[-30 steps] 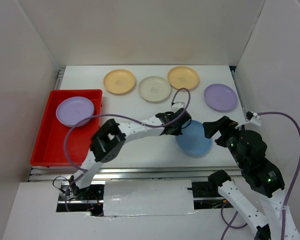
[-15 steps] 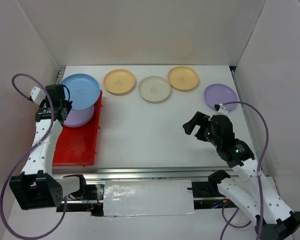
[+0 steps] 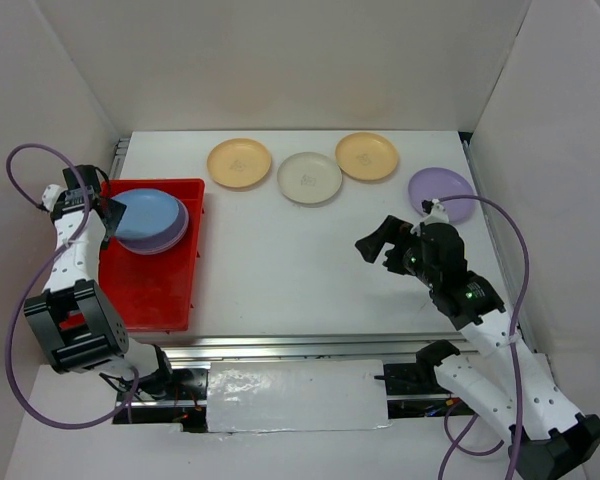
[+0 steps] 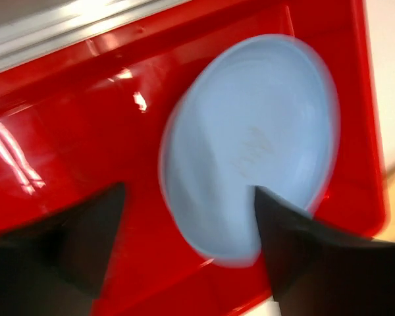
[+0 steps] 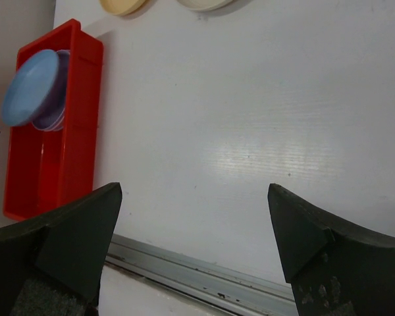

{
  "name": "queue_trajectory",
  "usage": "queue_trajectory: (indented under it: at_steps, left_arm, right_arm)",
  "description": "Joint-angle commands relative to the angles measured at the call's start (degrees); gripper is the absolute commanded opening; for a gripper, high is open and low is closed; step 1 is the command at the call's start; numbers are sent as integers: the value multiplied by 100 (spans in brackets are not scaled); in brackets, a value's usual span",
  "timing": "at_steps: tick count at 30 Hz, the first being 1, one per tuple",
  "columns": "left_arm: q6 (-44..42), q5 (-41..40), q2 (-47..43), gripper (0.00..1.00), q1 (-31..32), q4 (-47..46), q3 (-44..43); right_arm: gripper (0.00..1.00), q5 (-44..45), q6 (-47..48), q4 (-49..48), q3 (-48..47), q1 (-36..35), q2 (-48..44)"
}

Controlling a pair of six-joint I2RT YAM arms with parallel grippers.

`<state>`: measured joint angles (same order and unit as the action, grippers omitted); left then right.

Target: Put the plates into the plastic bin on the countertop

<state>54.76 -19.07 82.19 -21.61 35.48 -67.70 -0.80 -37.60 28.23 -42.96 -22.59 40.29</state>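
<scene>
A blue plate [image 3: 146, 216] lies on a purple plate [image 3: 177, 233] in the far end of the red plastic bin [image 3: 145, 288], at the left of the white countertop [image 3: 280, 260]. My left gripper [image 3: 106, 212] hangs open over the bin's left wall. In the left wrist view the blurred blue plate [image 4: 250, 138] has its near rim between the spread fingers [image 4: 85, 237] of the left gripper [image 4: 187, 227]. Two orange-yellow plates [image 3: 239, 162] [image 3: 366, 156], a cream plate [image 3: 309, 178] and a second purple plate [image 3: 441, 194] lie along the back. My right gripper [image 3: 375, 245] [image 5: 194, 224] is open and holds nothing.
White walls enclose the countertop on three sides. A metal rail [image 5: 204, 276] runs along the near edge. The bin [image 5: 26, 171] with the blue plate [image 5: 29, 85] shows at the left of the right wrist view.
The left arm carried the blue plate from the centre to the bin, set it on the purple plate and opened its jaws. The right arm shifted slightly left.
</scene>
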Motion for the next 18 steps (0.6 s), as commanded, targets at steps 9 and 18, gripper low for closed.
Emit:
queue_trajectory:
  at_steps: [9, 18]
  left_arm:
    - [-1263, 1193, -545, 99, 402, 425, -632]
    - [-2593, 1801, -2118, 99, 2543, 539, 124]
  right_arm:
    - [100, -394, 113, -1027, -72, 35, 645]
    - [100, -34, -739, -2154, -1702, 640, 4475]
